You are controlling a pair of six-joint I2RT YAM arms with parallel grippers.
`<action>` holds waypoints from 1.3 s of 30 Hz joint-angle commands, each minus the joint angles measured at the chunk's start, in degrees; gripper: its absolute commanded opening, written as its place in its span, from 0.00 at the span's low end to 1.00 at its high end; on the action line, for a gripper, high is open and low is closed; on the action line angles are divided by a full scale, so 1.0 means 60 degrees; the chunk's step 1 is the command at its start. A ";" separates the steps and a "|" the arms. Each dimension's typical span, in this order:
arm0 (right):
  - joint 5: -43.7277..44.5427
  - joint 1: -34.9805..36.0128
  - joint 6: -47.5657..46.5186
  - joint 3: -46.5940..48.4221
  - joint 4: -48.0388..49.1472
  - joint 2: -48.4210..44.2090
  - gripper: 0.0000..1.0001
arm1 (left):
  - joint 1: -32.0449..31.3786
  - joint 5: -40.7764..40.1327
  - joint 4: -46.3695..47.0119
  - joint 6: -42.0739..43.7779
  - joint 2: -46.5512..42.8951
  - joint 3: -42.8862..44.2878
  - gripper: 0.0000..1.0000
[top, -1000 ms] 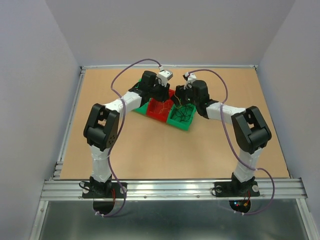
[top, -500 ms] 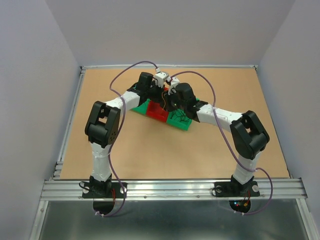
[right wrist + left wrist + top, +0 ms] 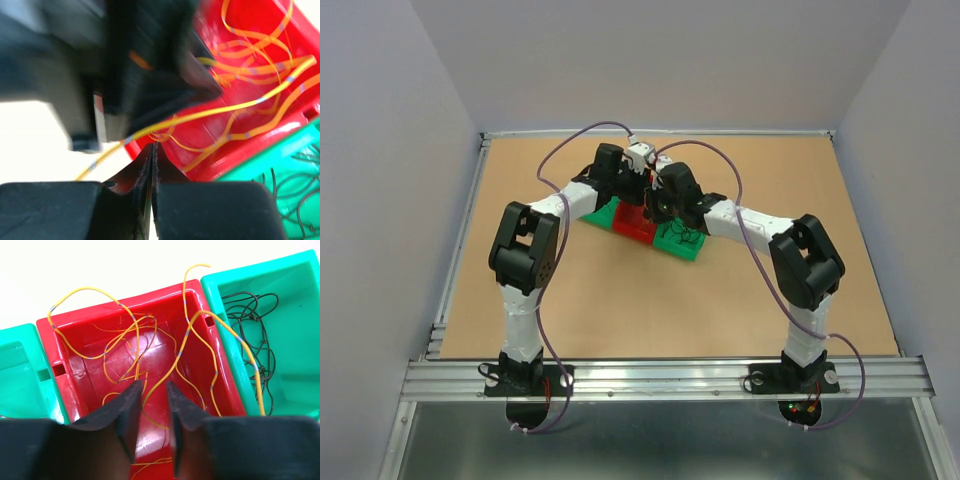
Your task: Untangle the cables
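red bin (image 3: 82, 380) | right green bin (image 3: 295, 340) | left green bin (image 3: 20, 370) (both beside red) | tan table (image 3: 620, 300)

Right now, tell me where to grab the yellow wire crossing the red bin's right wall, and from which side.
Grip the yellow wire where it arches over the wall between the red bin and the right green bin. Probably best from above, jaws across the strand: there it runs alone, clear of the tangle inside.

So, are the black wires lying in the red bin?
No, the black wires lie in the green bin beside the red bin.
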 commanded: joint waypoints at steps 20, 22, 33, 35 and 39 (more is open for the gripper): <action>0.2182 0.0075 0.0816 0.1647 -0.0755 0.0965 0.01 | 0.1324 0.1902 0.0466 -0.0367 -0.2384 -0.1165 0.52; 0.2241 0.0075 0.0919 0.1912 -0.0784 0.1185 0.01 | 0.1412 0.2006 0.0555 -0.0411 -0.2531 -0.1254 0.52; 0.4862 0.0251 0.1447 0.7754 -0.6288 0.5665 0.02 | 0.1822 0.1465 0.1140 -0.0529 -0.3659 -0.2016 0.52; 0.4704 0.0178 0.1287 0.8385 -0.7239 0.6339 0.02 | 0.1822 0.1275 0.1170 -0.0500 -0.3719 -0.2074 0.52; 0.4964 0.0090 0.1329 0.7573 -0.7669 0.5732 0.01 | 0.1910 0.1040 0.1214 -0.0514 -0.3763 -0.2133 0.52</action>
